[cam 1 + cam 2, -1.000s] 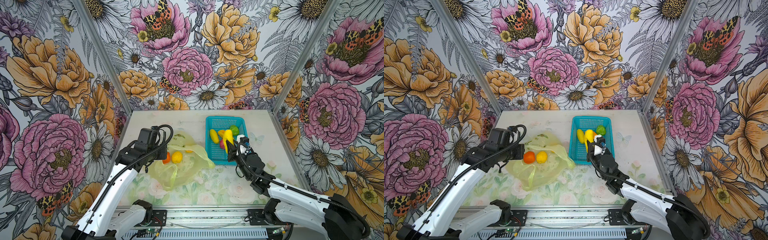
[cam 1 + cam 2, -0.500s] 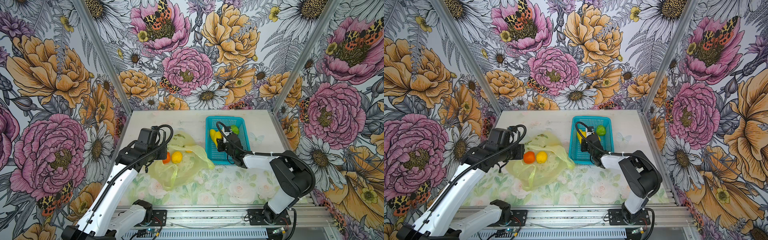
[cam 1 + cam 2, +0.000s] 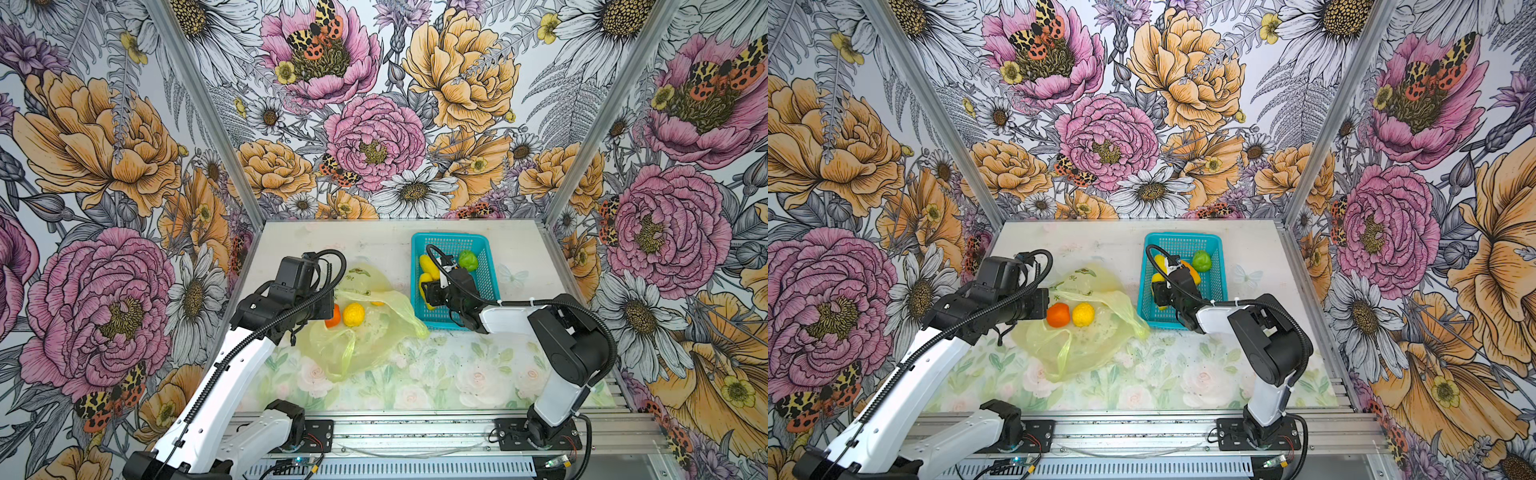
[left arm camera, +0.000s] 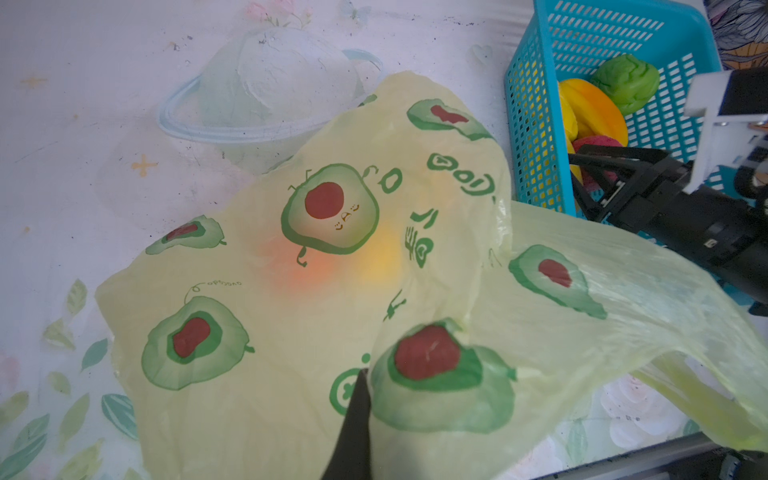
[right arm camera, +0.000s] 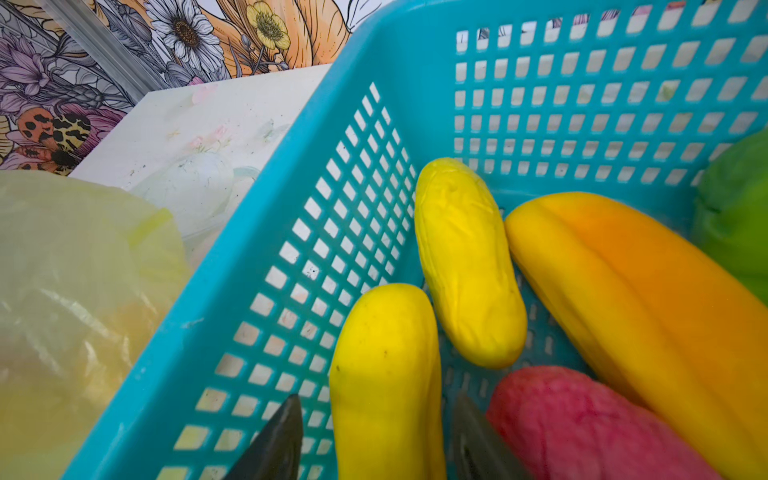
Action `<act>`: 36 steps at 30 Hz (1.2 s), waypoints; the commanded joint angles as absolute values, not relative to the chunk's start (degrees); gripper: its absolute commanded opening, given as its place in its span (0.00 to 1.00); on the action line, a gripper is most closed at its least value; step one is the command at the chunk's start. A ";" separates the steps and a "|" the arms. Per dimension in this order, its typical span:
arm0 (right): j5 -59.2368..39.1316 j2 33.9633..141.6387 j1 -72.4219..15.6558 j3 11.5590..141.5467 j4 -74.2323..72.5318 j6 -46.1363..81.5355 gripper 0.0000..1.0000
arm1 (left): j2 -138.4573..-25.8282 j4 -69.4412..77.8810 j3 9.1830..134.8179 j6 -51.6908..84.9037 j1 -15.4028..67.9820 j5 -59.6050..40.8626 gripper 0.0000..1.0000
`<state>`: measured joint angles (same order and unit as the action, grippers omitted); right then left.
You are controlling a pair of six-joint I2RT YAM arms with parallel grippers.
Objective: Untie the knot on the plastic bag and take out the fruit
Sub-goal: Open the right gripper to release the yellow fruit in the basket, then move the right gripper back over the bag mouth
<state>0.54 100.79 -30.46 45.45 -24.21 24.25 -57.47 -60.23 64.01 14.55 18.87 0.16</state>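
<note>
The yellow-green plastic bag (image 3: 365, 345) (image 3: 1088, 349) (image 4: 266, 299) lies left of centre with its mouth lifted. My left gripper (image 4: 368, 376) (image 3: 1044, 305) is shut on the bag's film. An orange (image 3: 1057, 314) and a lemon (image 3: 1083, 314) sit in the open mouth. The knot is out of view; a loose handle loop (image 3: 347, 359) trails forward. My right gripper (image 5: 376, 405) (image 3: 430, 291) is low in the teal basket (image 5: 291, 232) (image 3: 453, 237), open, its fingers standing clear on both sides of a yellow banana (image 5: 386, 374).
The basket also holds a second banana (image 5: 465, 262), an orange-yellow mango (image 5: 644, 291), a pink-red fruit (image 5: 582, 424) and a lumpy green one (image 5: 735, 220) (image 3: 468, 260). Flowered walls close in the table on three sides. The metal rail (image 3: 415, 428) runs along the front.
My right gripper has gone down into the basket with the banana and its jaws have opened off it. The left gripper and the bag have not moved.
</note>
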 commanded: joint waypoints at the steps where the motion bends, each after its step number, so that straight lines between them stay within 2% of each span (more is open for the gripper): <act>1: 1.28 96.99 -30.68 42.47 -28.01 24.52 0.69 | -56.73 -60.12 64.19 14.23 18.68 -0.37 0.00; 4: 2.80 92.78 -30.62 38.76 -30.34 24.44 0.76 | -56.91 -60.12 64.21 14.11 18.64 -0.53 0.00; 12: 6.34 79.27 -30.59 29.42 -33.68 23.17 0.76 | -56.93 -60.03 64.22 14.11 18.55 -0.82 0.00; 17: 4.03 68.12 -31.72 23.42 -36.10 21.07 0.69 | -57.04 -60.01 64.13 14.03 18.56 -0.95 0.00; 20: 3.35 61.82 -34.20 21.13 -35.85 18.56 0.61 | -57.00 -60.01 64.09 14.04 18.57 -0.99 0.00; 28: -0.21 49.05 -48.25 18.08 -34.34 8.27 0.49 | -56.95 -59.95 64.08 14.03 18.54 -0.98 0.00; 32: -3.08 48.30 -54.50 17.78 -35.77 4.34 0.47 | -56.78 -59.95 64.16 14.02 18.54 -0.97 0.00; 36: -1.91 54.57 -59.43 20.97 -35.62 0.96 0.44 | -56.83 -59.94 64.16 14.00 18.63 -0.97 0.00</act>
